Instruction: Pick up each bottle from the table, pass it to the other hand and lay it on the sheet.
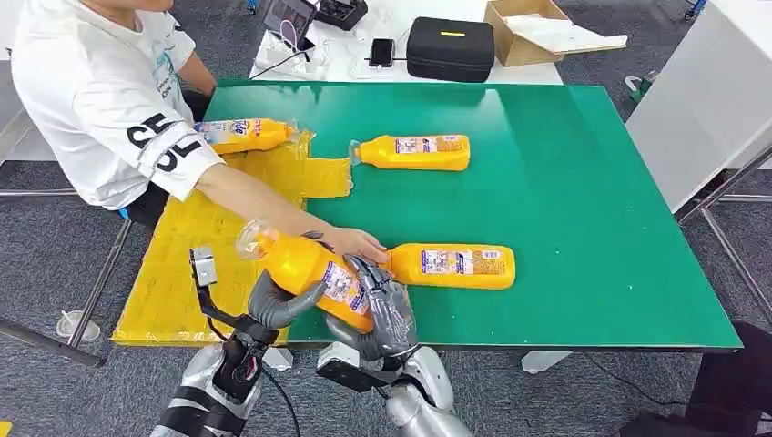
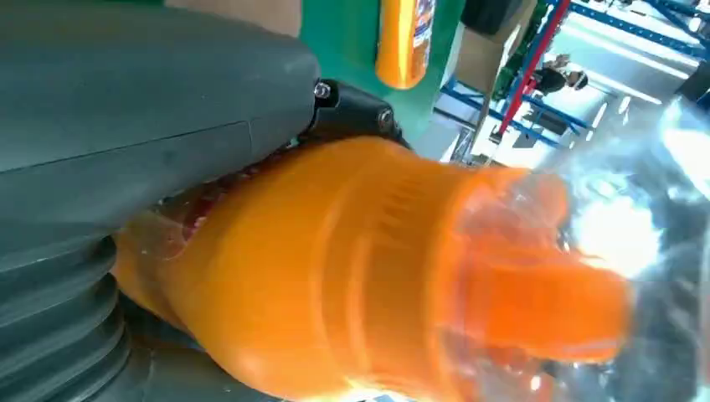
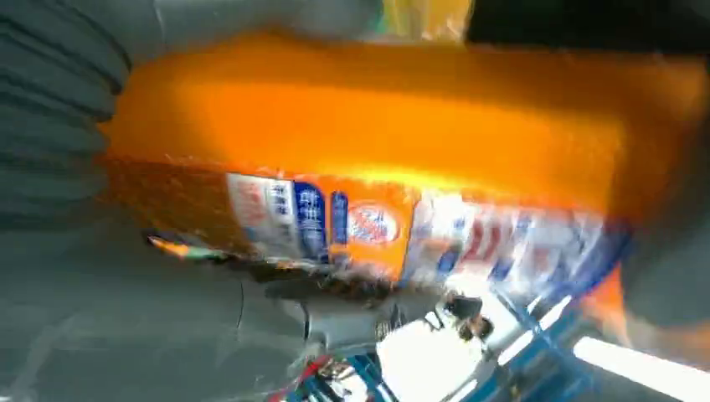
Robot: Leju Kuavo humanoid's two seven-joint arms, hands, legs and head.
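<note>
Handover: both left hand [image 1: 284, 305] and right hand [image 1: 387, 309] grip orange plastic bottle [image 1: 314, 273]; right should release only once left's grip is firm, then lay it on yellow sheet [image 1: 196, 246].

Head view high over table [image 1: 564, 200], wrist views close on shared bottle [image 1: 314, 273]

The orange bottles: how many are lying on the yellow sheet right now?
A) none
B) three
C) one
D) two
C: only the bottle by the person's sleeve lies on the yellow sheet; two bottles lie on the green table, and one bottle is up in the air, held by the left robot hand and the right robot hand.
</note>
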